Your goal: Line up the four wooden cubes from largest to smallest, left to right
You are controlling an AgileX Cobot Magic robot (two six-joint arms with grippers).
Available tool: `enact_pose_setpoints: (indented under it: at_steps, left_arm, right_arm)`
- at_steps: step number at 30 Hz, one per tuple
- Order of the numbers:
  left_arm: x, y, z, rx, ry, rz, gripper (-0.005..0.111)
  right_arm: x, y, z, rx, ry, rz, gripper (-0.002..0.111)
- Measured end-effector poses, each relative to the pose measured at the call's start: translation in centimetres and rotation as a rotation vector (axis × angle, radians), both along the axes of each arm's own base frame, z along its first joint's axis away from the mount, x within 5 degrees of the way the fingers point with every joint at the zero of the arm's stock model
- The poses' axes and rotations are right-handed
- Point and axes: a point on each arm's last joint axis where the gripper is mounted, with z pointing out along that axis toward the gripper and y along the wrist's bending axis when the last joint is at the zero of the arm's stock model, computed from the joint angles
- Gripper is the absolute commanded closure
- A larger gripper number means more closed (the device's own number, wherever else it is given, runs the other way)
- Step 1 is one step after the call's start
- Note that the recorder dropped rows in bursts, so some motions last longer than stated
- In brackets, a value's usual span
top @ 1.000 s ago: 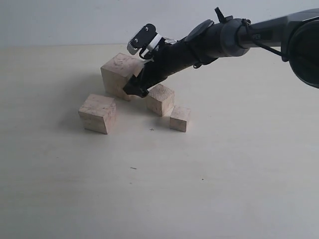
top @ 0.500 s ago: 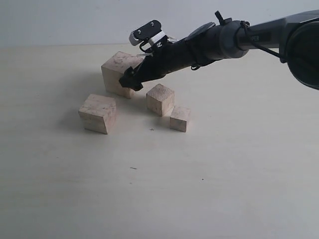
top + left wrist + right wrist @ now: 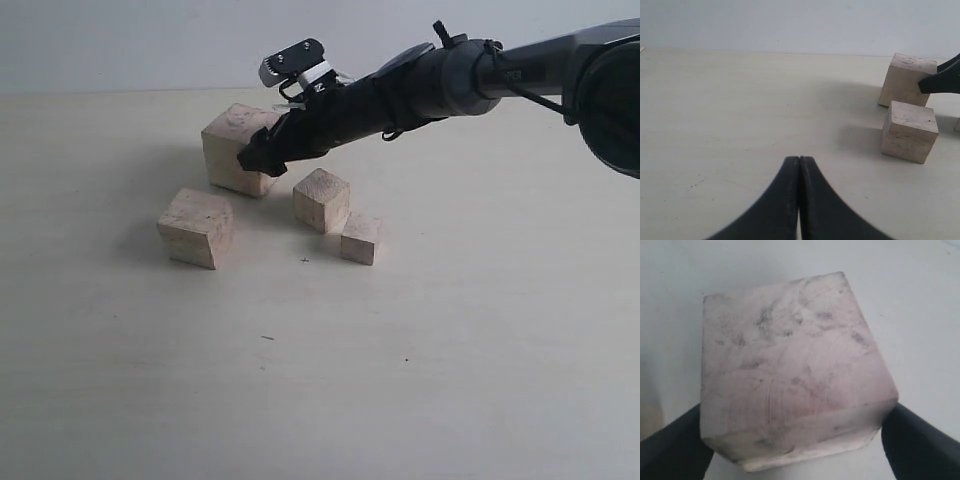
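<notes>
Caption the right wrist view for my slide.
Right pincer flanking the largest cube, one finger at each side.

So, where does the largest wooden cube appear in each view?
Exterior: largest cube, back left of the group, at the right gripper.
Left wrist: far off, behind a smaller cube.
Right wrist: fills the frame.
Shared landmark: the gripper's black fingers beside it.
</notes>
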Motion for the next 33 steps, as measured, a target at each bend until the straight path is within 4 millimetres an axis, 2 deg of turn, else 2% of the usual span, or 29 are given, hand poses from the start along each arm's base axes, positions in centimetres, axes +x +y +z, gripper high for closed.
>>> enact_pose_setpoints:
  at_steps: [3,6,8,10,13,28,31,32,33]
  left_arm:
    - [0.0,0.0,0.0,0.0,0.0,0.0,0.107]
    - [0.0,0.0,0.0,0.0,0.0,0.0,0.107]
    - [0.0,0.0,0.0,0.0,0.0,0.0,0.107]
    - [0.0,0.0,0.0,0.0,0.0,0.0,0.107]
    - [0.0,0.0,0.0,0.0,0.0,0.0,0.107]
    - [0.0,0.0,0.0,0.0,0.0,0.0,0.107]
    - [0.0,0.0,0.0,0.0,0.0,0.0,0.107]
    - [0.0,0.0,0.0,0.0,0.0,0.0,0.107]
    - [0.0,0.0,0.0,0.0,0.0,0.0,0.107]
  right_arm:
    - [-0.7,0.2,2.3,0.023,-0.01,0.073,0.108]
    - [-1.7,0.2,7.7,0.092,-0.06,0.139,0.108]
    - [-2.6,0.2,10.3,0.138,-0.07,0.181,0.108]
    - [-3.4,0.9,11.3,0.157,-0.075,0.21,0.108]
    - [-3.8,1.4,11.3,0.142,-0.099,0.225,0.108]
    - [-3.4,1.2,11.1,0.087,-0.167,0.219,0.108]
    - [-3.4,1.2,11.0,0.07,-0.214,0.252,0.098]
    - [-3.3,1.2,10.7,0.067,-0.214,0.254,0.088]
    - [-3.2,1.3,9.9,0.057,-0.202,0.257,0.084]
